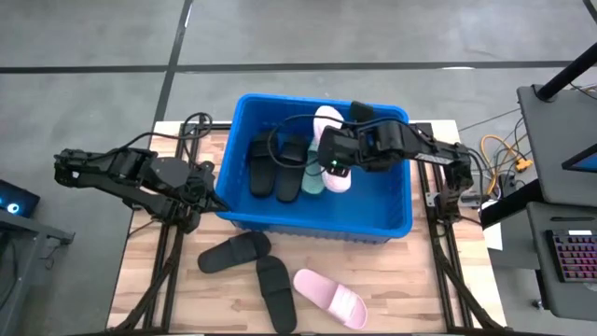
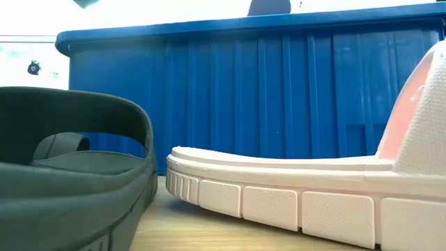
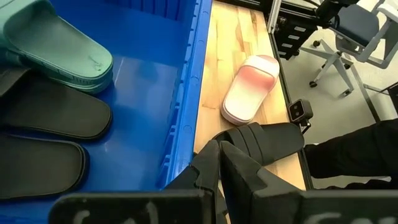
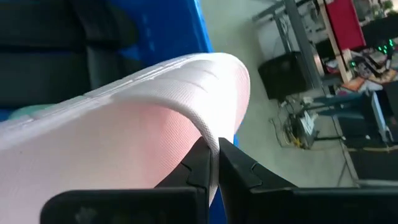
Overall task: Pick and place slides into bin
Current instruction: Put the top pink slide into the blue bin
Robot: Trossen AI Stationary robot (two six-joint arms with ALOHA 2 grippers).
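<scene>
My right gripper (image 1: pixel 334 168) hangs over the inside of the bin (image 1: pixel 392 227), toward its right half, and my fingers (image 4: pixel 202 163) are pinched shut on the edge of a pale pink slide (image 1: pixel 331 149). That slide runs lengthwise from the bin's far wall toward its near wall, directly under me, lying across a mint green slide (image 1: pixel 315 175) and just beside two black slides (image 1: pixel 275 166) on the bin floor, so the release I judge to come next is a matter of straight down and let go. My left gripper (image 1: pixel 207 194) is at the bin's left wall near its near-left corner, fingers closed around nothing, and it is the arm nearer the three slides on the table: two black ones (image 1: pixel 252 266) and the other pink slide (image 1: pixel 331 299), all along the table's near edge in front of the bin. The high view lays out all of this but hides my grip; my right wrist view shows the pinch on the pink foam plainly. The low view sees neither gripper, only the bin's near wall behind the table slides.
</scene>
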